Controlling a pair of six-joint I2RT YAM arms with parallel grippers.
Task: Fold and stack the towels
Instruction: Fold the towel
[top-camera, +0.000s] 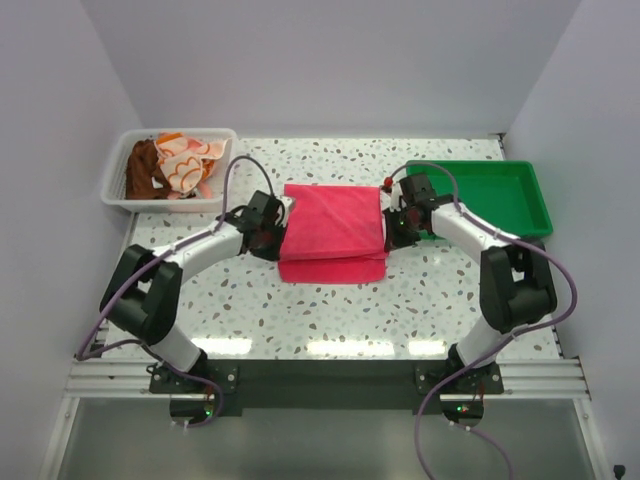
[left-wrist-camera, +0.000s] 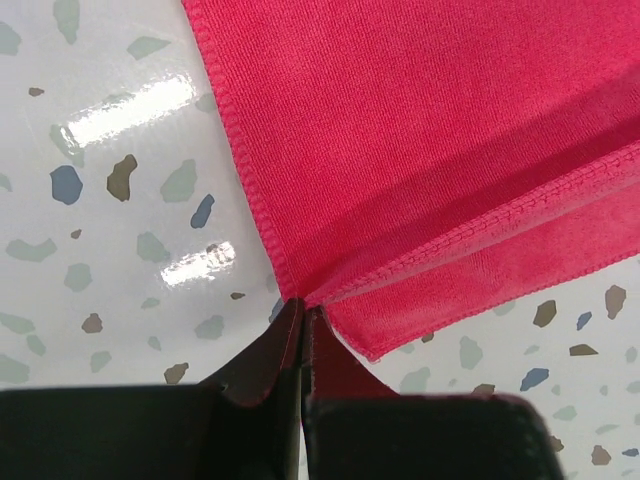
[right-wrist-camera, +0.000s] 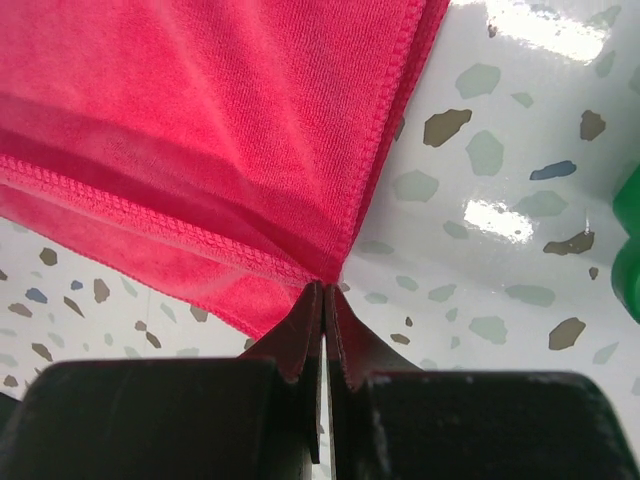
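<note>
**Pink towel pinched at both side edges, mid-tabletop**

Your hot pink towel (top-camera: 333, 232) lies in the middle of the tabletop (top-camera: 330, 320), between the two arms. It is doubled over. The upper layer covers most of the lower one, and a strip of the lower layer shows along the near edge.

The left tool (left-wrist-camera: 302, 308) meets the towel at its left edge, where the hem of the upper layer crosses the side hem. Its fingers are pressed together on the cloth there. The right tool (right-wrist-camera: 324, 290) mirrors this at the right edge, with its tips closed on the same kind of hem crossing. In both wrist views the cloth fans away from the fingertips, with the speckled tabletop showing beside and beneath it.

You cannot see how many layers sit between the pads, because the tips hide the pinch point. From above, the wrists cover the fingers, so that view does not show the grip. Both wrist views cut off the far part of the towel.

At the far left corner, well apart from the pink towel, the white mesh basket (top-camera: 125, 195) holds a bunched brown towel (top-camera: 143, 170) and an orange flowered towel (top-camera: 188, 160). They are too crumpled for you to count any others. The green tray (top-camera: 500, 185) sits at the far right, just behind the right tool.
</note>
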